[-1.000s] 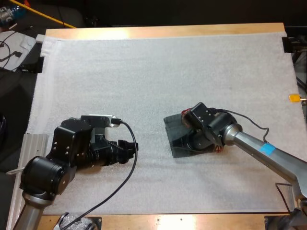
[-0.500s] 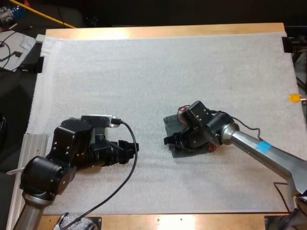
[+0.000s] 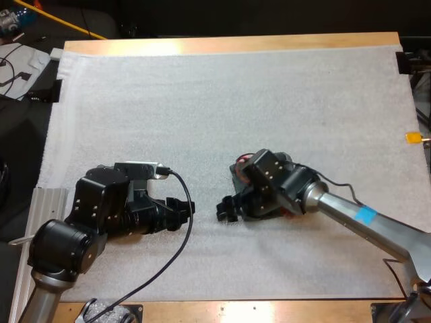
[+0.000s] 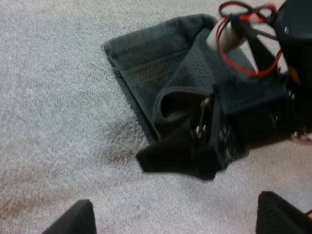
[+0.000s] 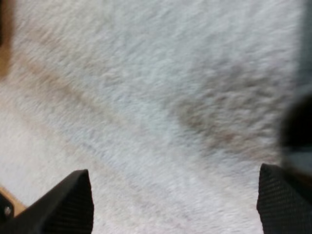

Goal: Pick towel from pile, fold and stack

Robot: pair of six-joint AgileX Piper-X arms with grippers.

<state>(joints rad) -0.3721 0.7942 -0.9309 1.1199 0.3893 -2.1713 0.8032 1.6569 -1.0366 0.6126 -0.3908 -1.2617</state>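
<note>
A dark grey-green towel lies folded on the white mat, with one fold standing loosely open at its near edge. In the high view the towel is mostly hidden under my right arm. My right gripper sits just past the towel's left edge, low over the mat. Its fingers stand apart with bare mat between them. My left gripper rests open a short way to the left, pointing at the towel, and its fingertips are clear of the cloth.
The wooden table edge runs along the far side. A metal rail lies at the mat's left border beside my left arm. Bare mat stretches across the far half.
My right gripper has opened, let go of the towel and slid left off it toward my left gripper. The left arm has not moved.
</note>
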